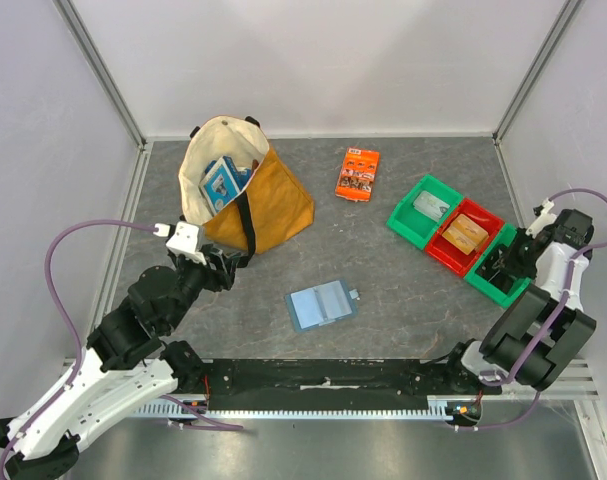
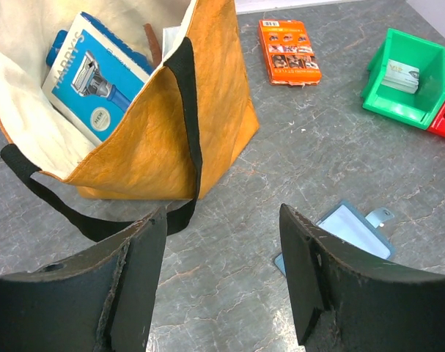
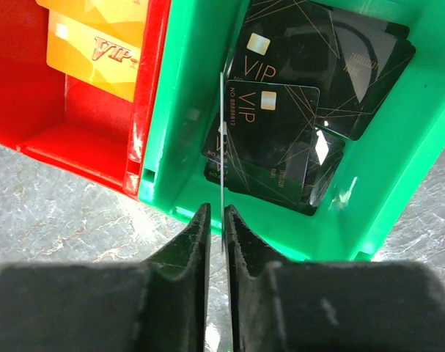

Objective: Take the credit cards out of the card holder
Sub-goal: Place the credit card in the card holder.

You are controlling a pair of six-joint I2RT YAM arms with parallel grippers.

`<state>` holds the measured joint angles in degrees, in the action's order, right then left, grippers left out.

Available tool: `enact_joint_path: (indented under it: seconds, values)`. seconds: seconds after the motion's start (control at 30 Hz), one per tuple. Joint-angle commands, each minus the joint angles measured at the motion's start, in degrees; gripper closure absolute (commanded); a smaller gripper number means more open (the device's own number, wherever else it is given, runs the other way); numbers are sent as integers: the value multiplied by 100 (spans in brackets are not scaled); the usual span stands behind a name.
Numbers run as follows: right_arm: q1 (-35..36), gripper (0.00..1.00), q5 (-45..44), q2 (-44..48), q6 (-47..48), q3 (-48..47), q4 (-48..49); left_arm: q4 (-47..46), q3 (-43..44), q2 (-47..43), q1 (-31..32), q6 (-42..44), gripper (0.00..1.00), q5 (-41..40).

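You are pinching a thin edge-on credit card (image 3: 222,132) in the right gripper's (image 3: 215,211) fingers over the centre-frame green plastic bin (image 3: 182,95); judged next: releasing it. Left gripper (image 2: 222,214) fingers are gaping wide.

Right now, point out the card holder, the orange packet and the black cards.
card holder (image 1: 321,305): top view, middle of its face.
orange packet (image 1: 358,173): top view, its centre.
black cards (image 3: 281,132): right wrist view, top card's face.

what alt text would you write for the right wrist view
The right gripper pinches a thin card, seen edge-on, over a green bin holding black VIP cards. A red bin at left holds orange VIP cards.
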<state>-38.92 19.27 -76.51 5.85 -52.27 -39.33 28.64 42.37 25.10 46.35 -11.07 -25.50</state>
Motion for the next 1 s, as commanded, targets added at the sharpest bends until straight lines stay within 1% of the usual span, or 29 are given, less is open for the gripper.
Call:
enact_joint_path:
  seconds: [0.0, 0.03, 0.1, 0.17, 0.27, 0.37, 0.43, 0.5, 0.57, 0.7, 0.77, 0.83, 0.97]
  values:
    - [-55, 78, -177, -154, -163, -38, 154, -184, -18, 56, -21, 114, 31, -52]
    - [-72, 77, -221, -136, -189, -38, 154, -184, -18, 47, -29, 114, 31, -52]
    - [-98, 69, -344, -49, -215, -37, 171, -184, -18, 56, -29, 114, 31, -43]
    - [-107, 64, -572, 74, -285, -90, 189, -184, -10, 65, -38, 114, 31, -52]
    - [-99, 53, -915, 311, -435, -230, 207, -192, -18, 109, -47, 96, 31, -17]
    - [-90, 45, -995, 662, -576, -345, 329, -192, -18, 144, -47, 88, 31, 36]
    - [-3, 38, -1013, 883, -883, -415, 400, -201, -18, 205, -47, 79, 31, 71]
    - [243, 33, -1039, 1032, -980, -529, 382, -210, -18, 258, -73, 61, 31, 124]
    - [576, 31, -934, 1129, -998, -705, 356, -210, -18, 311, -64, 44, 31, 220]
    - [1139, 23, -434, 1428, -1252, -714, 470, -228, -1, 521, -126, -9, 31, 413]
    - [1534, 17, -275, 1603, -1401, -601, 610, -228, -1, 671, -126, -53, 31, 519]
    - [1921, 16, -152, 1753, -1393, -434, 725, -210, 60, 881, -126, -132, 31, 624]
    - [2642, 15, -46, 2017, -1752, 31, 1102, -43, 219, 1356, -126, -413, 31, 940]
